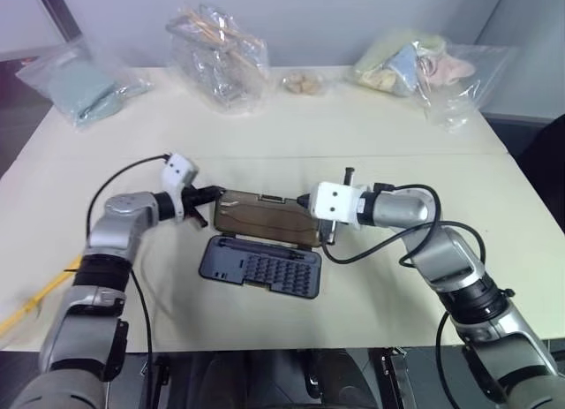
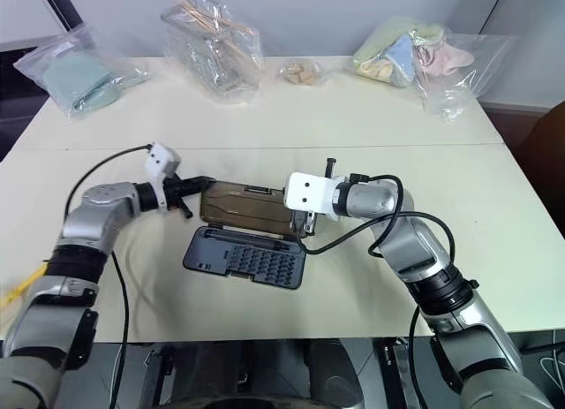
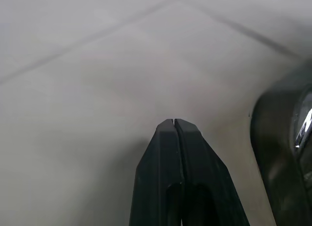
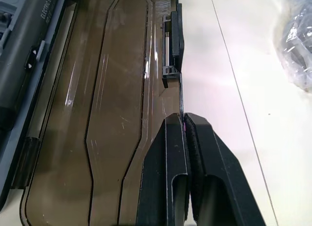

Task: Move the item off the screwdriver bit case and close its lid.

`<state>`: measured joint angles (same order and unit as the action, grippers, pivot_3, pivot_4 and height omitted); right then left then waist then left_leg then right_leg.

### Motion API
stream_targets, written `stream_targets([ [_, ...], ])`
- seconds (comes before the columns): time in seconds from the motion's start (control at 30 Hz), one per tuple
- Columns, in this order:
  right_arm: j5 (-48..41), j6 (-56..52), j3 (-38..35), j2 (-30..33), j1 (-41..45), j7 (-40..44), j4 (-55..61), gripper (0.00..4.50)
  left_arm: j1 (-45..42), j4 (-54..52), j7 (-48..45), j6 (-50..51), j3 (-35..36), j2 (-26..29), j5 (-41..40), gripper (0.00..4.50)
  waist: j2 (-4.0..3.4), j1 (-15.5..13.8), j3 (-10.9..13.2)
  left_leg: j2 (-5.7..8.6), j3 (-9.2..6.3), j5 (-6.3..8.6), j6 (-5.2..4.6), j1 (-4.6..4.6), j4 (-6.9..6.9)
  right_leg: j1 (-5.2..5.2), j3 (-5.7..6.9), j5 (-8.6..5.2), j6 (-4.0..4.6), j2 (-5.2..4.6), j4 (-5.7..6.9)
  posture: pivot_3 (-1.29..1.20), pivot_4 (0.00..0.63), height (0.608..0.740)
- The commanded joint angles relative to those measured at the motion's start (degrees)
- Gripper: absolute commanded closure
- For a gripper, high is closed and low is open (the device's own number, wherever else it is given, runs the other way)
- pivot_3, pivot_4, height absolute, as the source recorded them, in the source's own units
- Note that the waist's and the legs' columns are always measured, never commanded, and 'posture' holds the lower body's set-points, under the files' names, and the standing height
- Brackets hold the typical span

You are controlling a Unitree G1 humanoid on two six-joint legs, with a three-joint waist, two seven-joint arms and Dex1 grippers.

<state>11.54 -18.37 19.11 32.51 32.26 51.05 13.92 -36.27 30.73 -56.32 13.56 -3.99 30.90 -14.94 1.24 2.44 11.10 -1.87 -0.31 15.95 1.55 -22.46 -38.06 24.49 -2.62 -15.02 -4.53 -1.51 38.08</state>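
Pinched on the far edge of the translucent smoky-brown lid (image 4: 117, 99), the right hand (image 1: 311, 208) has its two black fingers closed tight with that rim between them, near the latch tab. Opposite, the left hand (image 1: 212, 195) is clamped shut and empty, its tip just beside the lid's other end.

Between them the flat dark grey screwdriver bit case (image 1: 260, 266) lies open on the pale bench (image 1: 371, 135), rows of bits exposed. No tool rests on it now; a long yellow item (image 1: 31, 301) lies well apart at the bench's left edge. Clearing looks done; swinging the lid shut remains.
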Motion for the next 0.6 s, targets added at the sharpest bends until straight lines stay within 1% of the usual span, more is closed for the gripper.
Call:
stream_targets([
  [0.03, -0.12, 0.26, -0.38, 0.13, 0.34, -0.2, 3.16, 4.49, -1.62, 0.14, -2.81, -1.74, 0.37, -0.4, 0.12, 4.5, 0.0, 0.05, 0.0, 0.0, 0.0, 0.0, 0.0, 0.0, 0.0, 0.0, 0.0, 0.0, 0.0, 0.0, 0.0, 0.0, 0.15, 0.737],
  [0.2, -0.13, -0.63, -0.53, 0.32, 0.23, -0.13, 3.69, 4.49, -1.94, -0.64, -5.26, -0.34, 1.59, -1.18, -0.8, 4.5, 0.0, -0.08, 0.0, 0.0, -0.01, 0.0, 0.0, 0.0, 0.0, 0.0, 0.0, 0.0, -0.01, -0.01, 0.01, 0.0, 0.15, 0.737],
  [0.3, -0.9, -2.49, -1.03, 0.13, 0.16, 0.1, 4.19, 3.64, -1.79, -0.67, -5.97, -0.28, 1.88, -1.06, -0.56, 4.5, 0.0, -0.13, 0.0, 0.0, -0.01, 0.0, 0.0, 0.0, 0.0, 0.0, 0.0, 0.0, -0.01, -0.01, 0.01, 0.0, 0.15, 0.737],
  [0.4, -0.61, -3.17, -0.61, 0.67, 0.29, 0.5, 4.95, 2.16, -1.63, -0.62, -6.43, -0.31, 2.05, -0.98, -0.47, 4.5, 0.0, -0.12, 0.0, 0.0, -0.01, 0.0, 0.0, 0.0, 0.0, 0.0, 0.0, 0.0, -0.01, -0.01, 0.01, 0.0, 0.15, 0.737],
  [0.5, -0.66, -3.88, -0.48, 0.96, 0.28, 0.85, 5.75, 0.57, -1.6, -0.59, -6.78, -0.25, 2.15, -1.06, -0.42, 4.5, 0.0, -0.14, 0.0, 0.0, -0.02, 0.0, 0.0, 0.0, 0.0, 0.0, 0.0, 0.0, -0.01, -0.01, 0.01, 0.0, 0.15, 0.737],
  [0.6, -1.92, -6.2, -2.01, 1.45, 0.92, 1.6, 7.15, 0.57, -1.46, -1.28, -7.57, -0.08, 2.25, -1.06, -0.8, 4.5, 0.0, -0.14, 0.0, 0.0, -0.02, 0.0, 0.0, 0.0, 0.0, 0.0, 0.0, 0.0, -0.01, -0.01, 0.01, 0.0, 0.15, 0.737],
])
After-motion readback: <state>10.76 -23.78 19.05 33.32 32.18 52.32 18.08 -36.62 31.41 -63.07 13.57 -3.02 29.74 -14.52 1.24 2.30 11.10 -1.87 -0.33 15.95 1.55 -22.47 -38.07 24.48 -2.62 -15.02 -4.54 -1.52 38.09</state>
